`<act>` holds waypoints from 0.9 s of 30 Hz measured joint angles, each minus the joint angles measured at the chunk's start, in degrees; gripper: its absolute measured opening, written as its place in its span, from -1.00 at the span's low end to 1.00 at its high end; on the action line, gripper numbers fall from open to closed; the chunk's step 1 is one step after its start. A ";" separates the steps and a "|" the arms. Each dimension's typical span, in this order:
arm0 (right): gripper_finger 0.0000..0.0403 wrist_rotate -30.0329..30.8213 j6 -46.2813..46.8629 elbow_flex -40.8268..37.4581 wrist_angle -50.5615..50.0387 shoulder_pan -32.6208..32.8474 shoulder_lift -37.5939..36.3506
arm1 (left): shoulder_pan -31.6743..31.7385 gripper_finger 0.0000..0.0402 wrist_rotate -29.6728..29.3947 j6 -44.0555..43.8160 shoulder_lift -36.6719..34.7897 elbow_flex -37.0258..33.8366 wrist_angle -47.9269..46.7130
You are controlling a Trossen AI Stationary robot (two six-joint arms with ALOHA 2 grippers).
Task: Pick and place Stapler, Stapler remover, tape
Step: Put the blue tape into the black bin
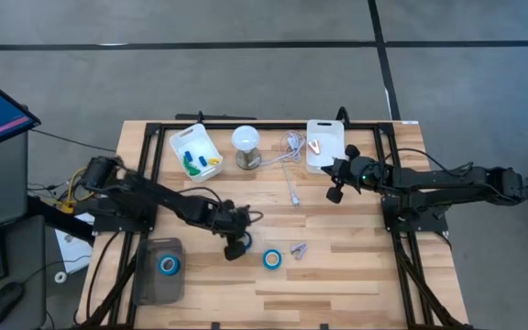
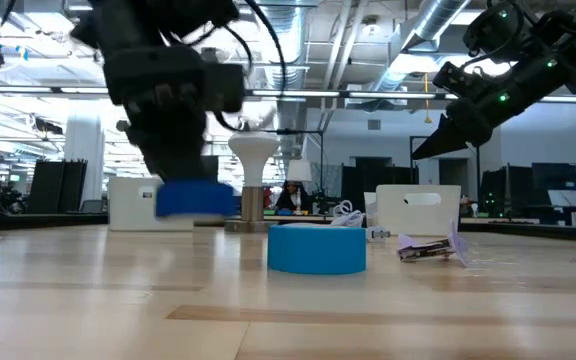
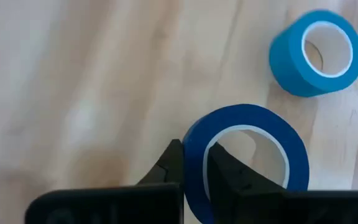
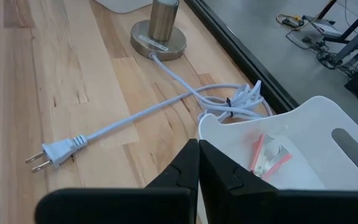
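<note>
gripping one roll of blue tape [image 3: 247, 163] by its wall, one finger inside the ring and one outside, the left gripper [image 1: 236, 246] hangs just above the table at about eight o'clock from the table's centre. the grey bin [image 1: 159, 271] at its eight o'clock already has a roll [image 1: 168, 265] in it. a second loose roll [image 1: 272, 258] lies on the wood at the gripper's three o'clock. that thin pinch could let the ring swing or slip on the carry, i'd guess. the stapler remover [image 1: 297, 249] sits just beyond. the right gripper [image 1: 335, 186], fingers pressed together on nothing, waits by the white bin [image 1: 324, 145] at one o'clock.
</note>
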 joint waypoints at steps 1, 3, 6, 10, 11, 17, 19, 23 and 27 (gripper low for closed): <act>-1.00 0.00 0.00 0.00 0.04 -0.01 0.00 | 0.00 -0.92 -1.33 -0.01 -2.11 0.00 -2.26; -1.00 0.00 0.00 0.00 0.07 -0.02 0.02 | -0.04 -0.92 -3.90 -0.60 -6.68 0.02 -7.56; -1.00 0.20 0.00 0.00 0.11 -0.01 0.01 | -0.22 -0.92 -6.46 -3.37 -13.06 0.02 -14.80; -1.00 0.29 0.02 0.02 0.13 -0.02 0.00 | -1.36 -0.92 -6.91 -9.64 -20.36 0.17 -25.60; -1.00 0.28 0.02 0.02 0.11 -0.02 0.00 | -2.00 -0.92 -6.39 -11.98 -21.58 0.17 -28.93; -1.00 0.31 0.13 0.00 0.12 -0.65 0.00 | -8.59 -0.92 1.26 -23.56 -25.46 0.13 -44.98; -1.00 0.31 0.15 0.01 0.10 -1.23 0.00 | -11.14 -0.92 4.58 -27.19 -25.92 0.13 -47.70; -1.00 0.33 0.66 0.00 -0.03 -2.24 0.00 | -16.43 -0.92 8.89 -35.32 -26.22 0.11 -49.38; -1.00 0.31 1.70 0.01 -0.11 -3.07 0.02 | -21.91 -0.92 11.55 -45.08 -26.17 0.11 -49.64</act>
